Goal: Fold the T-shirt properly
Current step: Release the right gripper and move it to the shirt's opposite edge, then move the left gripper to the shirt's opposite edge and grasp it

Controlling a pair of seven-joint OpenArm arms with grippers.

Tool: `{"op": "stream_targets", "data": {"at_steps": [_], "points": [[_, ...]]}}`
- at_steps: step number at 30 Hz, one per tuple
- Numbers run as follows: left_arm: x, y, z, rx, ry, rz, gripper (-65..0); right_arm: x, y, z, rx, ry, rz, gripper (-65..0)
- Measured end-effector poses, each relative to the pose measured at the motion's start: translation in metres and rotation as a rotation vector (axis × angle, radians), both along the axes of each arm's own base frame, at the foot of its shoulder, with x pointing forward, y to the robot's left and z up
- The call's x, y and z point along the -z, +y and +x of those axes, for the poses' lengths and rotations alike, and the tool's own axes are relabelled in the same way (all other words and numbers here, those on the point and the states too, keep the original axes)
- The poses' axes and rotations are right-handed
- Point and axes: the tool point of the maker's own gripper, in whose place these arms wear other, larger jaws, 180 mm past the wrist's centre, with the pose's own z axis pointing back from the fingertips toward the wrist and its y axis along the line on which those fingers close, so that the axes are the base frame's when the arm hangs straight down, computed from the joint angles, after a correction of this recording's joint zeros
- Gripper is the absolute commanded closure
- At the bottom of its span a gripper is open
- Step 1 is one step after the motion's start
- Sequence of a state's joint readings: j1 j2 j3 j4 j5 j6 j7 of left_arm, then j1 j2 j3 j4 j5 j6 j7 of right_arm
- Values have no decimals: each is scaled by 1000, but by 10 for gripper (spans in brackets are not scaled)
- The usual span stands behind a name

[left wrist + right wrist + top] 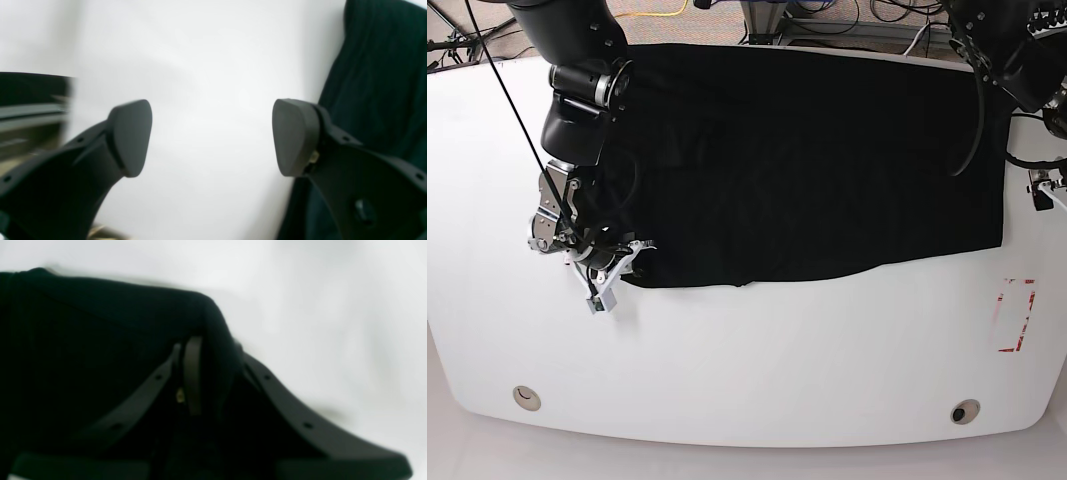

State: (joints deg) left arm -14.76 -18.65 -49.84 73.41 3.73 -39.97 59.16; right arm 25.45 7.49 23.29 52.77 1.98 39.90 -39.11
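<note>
The T-shirt (pixel 807 165) lies spread flat across the upper half of the white table (pixel 747 360), from about 10 o'clock to 3 o'clock in the base view, with no print showing. At its 8 o'clock corner, the right gripper (pixel 200 373) has its 2 fingers pinched on a raised fold of the black cloth. The left gripper (pixel 212 137) hangs over bare table at the shirt's 3 o'clock edge, fingers (pixel 130 136) wide apart and holding nothing.
</note>
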Motion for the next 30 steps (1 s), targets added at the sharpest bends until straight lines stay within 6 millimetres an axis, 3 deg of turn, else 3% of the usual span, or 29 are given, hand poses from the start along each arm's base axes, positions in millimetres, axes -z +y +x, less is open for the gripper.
{"op": "stream_targets", "data": {"at_steps": [4,21,30], "points": [[17,-15,11,22,26,-66,-619,3,0,-3,0,4,1,-109],[27,-60,48,58,-71,-251,-619,6,2,-8,15,-14,35,-109],[30,-92,77,140,-90,-290,-619,6,2,-9,15,-13,35,-109]]}}
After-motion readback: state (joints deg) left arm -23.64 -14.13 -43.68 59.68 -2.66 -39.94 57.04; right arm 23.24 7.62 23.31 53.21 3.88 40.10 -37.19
